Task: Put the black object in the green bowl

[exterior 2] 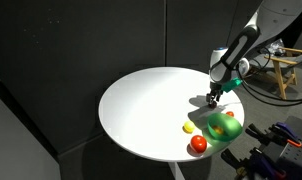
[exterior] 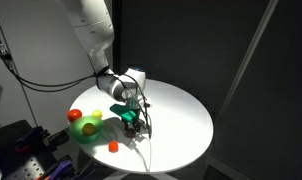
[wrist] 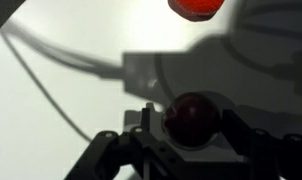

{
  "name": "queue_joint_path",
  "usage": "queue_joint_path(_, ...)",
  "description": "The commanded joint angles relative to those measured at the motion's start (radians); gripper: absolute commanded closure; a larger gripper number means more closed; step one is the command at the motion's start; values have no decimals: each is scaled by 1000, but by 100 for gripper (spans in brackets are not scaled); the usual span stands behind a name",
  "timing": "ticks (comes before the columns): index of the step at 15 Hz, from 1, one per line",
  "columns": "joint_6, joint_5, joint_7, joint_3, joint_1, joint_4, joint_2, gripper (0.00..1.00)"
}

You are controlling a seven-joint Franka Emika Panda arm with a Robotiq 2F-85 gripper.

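Looking down the wrist view, we see the gripper (exterior: 136, 126) set low on the table (exterior: 181, 120), its jaws standing partly apart with the black lump (wrist: 191, 118) in the gap between them. The fingers flank it closely on both sides, but they are not yet clamped on it, only bracketing it.

That is the main risk as we judge it. Until the jaws are truly pressed in, a lift would leave the lump behind or let it roll out. It is small and round, so a hold that lands off its middle could squirt it forward across the smooth top. The fingertips also sit very near the surface, and pushing lower could scrape the table. A red ball (wrist: 199, 6) lies just ahead of the gripper in the wrist view, so a sideways sweep at this height could knock it away.

The lump lies centred between the fingers, roughly level with their tips, at the middle of the table rather than at its rim. The bowl (exterior: 95, 134) sits near the table's edge, a short way off to the gripper's side, with other coloured balls in or beside it.
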State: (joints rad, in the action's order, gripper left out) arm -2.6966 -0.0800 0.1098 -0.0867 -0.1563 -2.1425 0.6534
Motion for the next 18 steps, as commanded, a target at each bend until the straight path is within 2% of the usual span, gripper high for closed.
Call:
queue_joint_path(1, -7, 7, 27, 10, -15, 15, 8, 56)
queue_joint_path(3, -4, 4, 25, 7, -11, 13, 3, 66)
queue_joint_path(11, 43, -11, 34, -6, -2, -17, -57, 66)
queue_joint_path(18, 139, -51, 32, -33, 21, -40, -144, 66)
